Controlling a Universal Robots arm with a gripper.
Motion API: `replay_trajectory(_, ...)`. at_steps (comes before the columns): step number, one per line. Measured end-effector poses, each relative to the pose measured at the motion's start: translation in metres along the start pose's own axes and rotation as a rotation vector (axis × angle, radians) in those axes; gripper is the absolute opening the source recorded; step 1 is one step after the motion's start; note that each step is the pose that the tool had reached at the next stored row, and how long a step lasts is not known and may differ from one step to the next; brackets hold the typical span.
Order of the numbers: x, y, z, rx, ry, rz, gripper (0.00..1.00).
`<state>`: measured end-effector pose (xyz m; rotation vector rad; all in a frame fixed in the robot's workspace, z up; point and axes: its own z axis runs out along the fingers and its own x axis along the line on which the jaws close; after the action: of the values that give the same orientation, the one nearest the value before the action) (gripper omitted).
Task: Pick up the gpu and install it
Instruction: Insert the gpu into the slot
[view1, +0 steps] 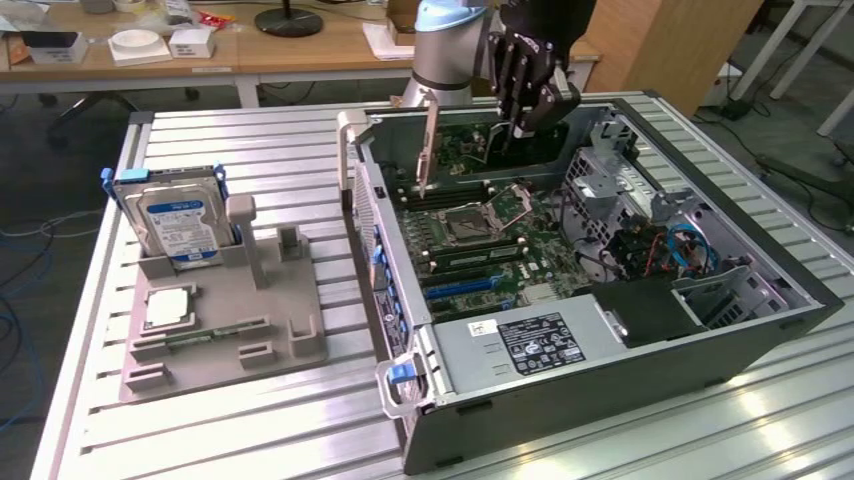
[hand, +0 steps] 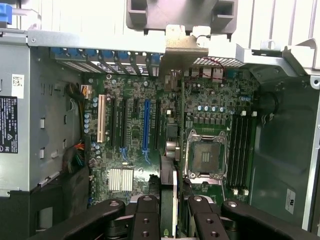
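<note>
As my gripper (hand: 172, 222) hangs over the open case (view1: 747, 345), my fingers (hand: 147, 220) are clamped on the gpu (hand: 170, 192). It stands edge-on between them above the board (hand: 200, 112), near the blue slot (hand: 146, 125), and I judge it not yet seated. In the exterior view the gpu (view1: 429, 150) shows its broad green and black face below my gripper (view1: 523, 120).

I judge it light and stiff but fragile. It is a circuit card with a black shroud, best pinched flat on both faces near its upper edge, away from the contact edge.

Room is tight. What looks like its bracket (hand: 184, 50) lies close to the case's rear wall, the socket (hand: 206, 152) sits just beside the card, and the slots run close together. Above the board the case is open.
</note>
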<state>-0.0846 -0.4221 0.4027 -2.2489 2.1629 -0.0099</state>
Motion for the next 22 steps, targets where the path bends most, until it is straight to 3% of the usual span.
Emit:
replay_trajectory(8, 0.0, 0.0, 0.0018, 0.0003, -0.0005, 0.0, 0.26)
replay_trajectory(22, 0.0, 0.0005, 0.0266, 0.0001, -0.0002, 0.0, 0.26)
